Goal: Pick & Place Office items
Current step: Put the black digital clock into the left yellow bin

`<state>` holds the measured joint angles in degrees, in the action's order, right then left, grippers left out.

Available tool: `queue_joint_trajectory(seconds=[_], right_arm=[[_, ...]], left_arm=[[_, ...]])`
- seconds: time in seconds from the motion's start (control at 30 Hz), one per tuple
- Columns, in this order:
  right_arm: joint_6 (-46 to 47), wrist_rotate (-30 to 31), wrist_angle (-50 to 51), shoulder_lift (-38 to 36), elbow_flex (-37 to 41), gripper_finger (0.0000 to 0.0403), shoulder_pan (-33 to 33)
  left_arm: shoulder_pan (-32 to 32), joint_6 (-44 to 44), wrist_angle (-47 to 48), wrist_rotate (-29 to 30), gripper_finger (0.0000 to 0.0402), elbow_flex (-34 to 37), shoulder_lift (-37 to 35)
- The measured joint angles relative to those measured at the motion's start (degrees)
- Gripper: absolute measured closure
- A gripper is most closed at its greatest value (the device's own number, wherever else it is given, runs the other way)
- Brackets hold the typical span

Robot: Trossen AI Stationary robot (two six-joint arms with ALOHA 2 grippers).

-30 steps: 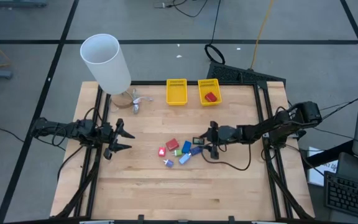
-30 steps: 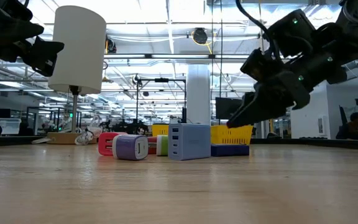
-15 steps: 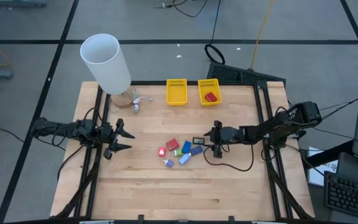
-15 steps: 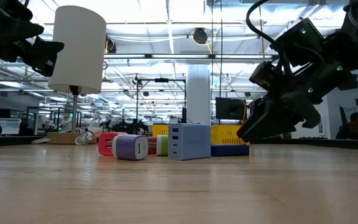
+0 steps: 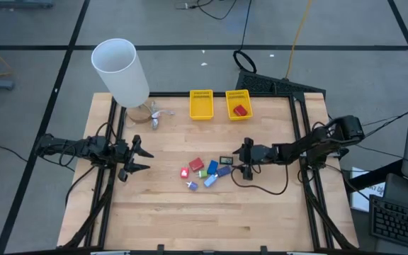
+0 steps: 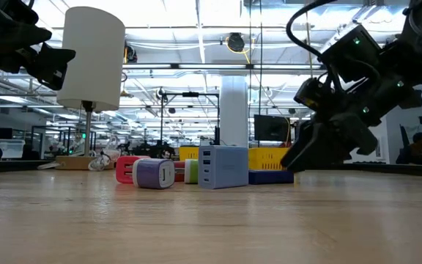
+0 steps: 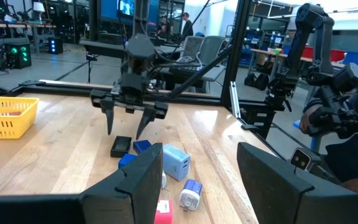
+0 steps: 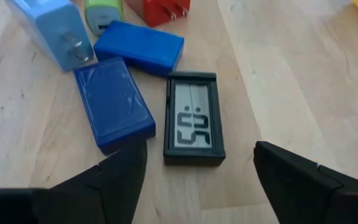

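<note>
Both end effectors (image 5: pixel 142 159) (image 5: pixel 234 162) open, only the right one low

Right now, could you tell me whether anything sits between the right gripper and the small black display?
Nothing visible does: the right gripper hangs open just to the right of the black display, with the blue blocks beside it, not between.

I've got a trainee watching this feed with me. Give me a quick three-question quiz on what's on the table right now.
1. True or false: the right gripper is closed on the black display.
2. Which yellow basket holds a red item: A, the left basket, or B, the right basket?
3. What lies right beside the black display, on the side toward the pile of items?

Key
1. False. Its fingers stand open just to the right of the display, which lies flat on the table.
2. B.
3. A flat blue block.
</note>
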<state>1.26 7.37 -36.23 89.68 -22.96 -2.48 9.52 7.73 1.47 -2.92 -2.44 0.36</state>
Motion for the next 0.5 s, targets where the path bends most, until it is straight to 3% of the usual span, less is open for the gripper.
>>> queue_joint_trajectory(seconds=[0.23, 0.5], right_arm=[[-0.4, 0.0, -8.0, 6.3, 0.0, 0.012, 0.2], [0.4, -0.4, -10.0, 8.5, 0.0, 0.0142, 1.1]], left_arm=[[0.0, 0.0, 0.0, 0.0, 0.0192, 0.0, 0.0], [0.0, 0.0, 0.0, 0.0, 0.0192, 0.0, 0.0]])
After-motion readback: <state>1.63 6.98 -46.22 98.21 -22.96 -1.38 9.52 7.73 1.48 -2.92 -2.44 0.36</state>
